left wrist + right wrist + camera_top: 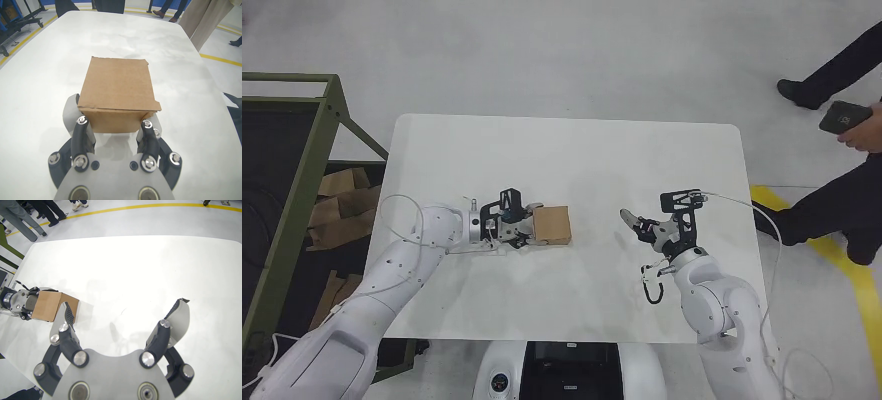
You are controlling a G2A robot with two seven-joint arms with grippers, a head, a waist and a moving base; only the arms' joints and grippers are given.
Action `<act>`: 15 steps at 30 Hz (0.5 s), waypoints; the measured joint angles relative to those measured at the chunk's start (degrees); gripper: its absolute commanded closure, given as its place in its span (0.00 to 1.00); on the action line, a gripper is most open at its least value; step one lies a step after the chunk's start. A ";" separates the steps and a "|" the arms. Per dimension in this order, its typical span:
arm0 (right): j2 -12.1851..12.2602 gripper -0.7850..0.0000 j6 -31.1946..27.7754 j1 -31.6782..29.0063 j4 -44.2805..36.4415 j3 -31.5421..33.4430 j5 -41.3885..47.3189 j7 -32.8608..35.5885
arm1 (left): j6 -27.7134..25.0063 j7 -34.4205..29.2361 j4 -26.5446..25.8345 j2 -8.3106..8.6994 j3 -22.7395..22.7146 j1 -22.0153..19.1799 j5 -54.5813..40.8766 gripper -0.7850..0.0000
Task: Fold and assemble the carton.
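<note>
A small brown carton folded into a closed box sits on the white table, left of centre. My left gripper holds it from the left side, one finger on each side wall of the carton, shut on it. The top flap lies flat, with a slightly ragged near edge. My right gripper stands open over bare table to the right, well apart from the carton, with nothing between its fingers.
An olive metal frame holding flat brown cardboard stands off the table's left edge. A yellow floor line runs past the right side. People stand on the floor beyond the table.
</note>
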 measured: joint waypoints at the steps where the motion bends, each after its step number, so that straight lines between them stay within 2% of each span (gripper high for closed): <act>1: 0.00 0.00 0.00 0.00 0.00 0.00 0.00 0.00 | 0.04 0.06 -0.05 0.01 0.05 0.00 0.00 0.52; 5: 0.00 0.00 0.00 0.00 0.00 0.00 0.00 0.00 | 0.13 0.25 -0.37 0.13 0.14 0.05 -0.01 0.42; 8: 0.00 0.00 0.00 0.00 0.00 0.00 0.00 0.00 | 0.17 0.36 -0.57 0.23 0.16 0.11 -0.01 0.26; 9: 0.00 0.00 0.00 0.00 0.00 0.00 0.00 0.00 | 0.16 0.36 -0.59 0.25 0.19 0.13 0.01 0.18; 12: 0.00 0.00 0.00 0.00 0.00 0.00 0.00 0.00 | 0.08 0.31 -0.67 0.32 0.26 0.15 -0.09 0.00; 15: 0.00 0.00 0.00 0.00 0.00 0.00 0.00 0.00 | 0.16 0.35 -0.73 0.36 0.32 0.21 -0.35 0.00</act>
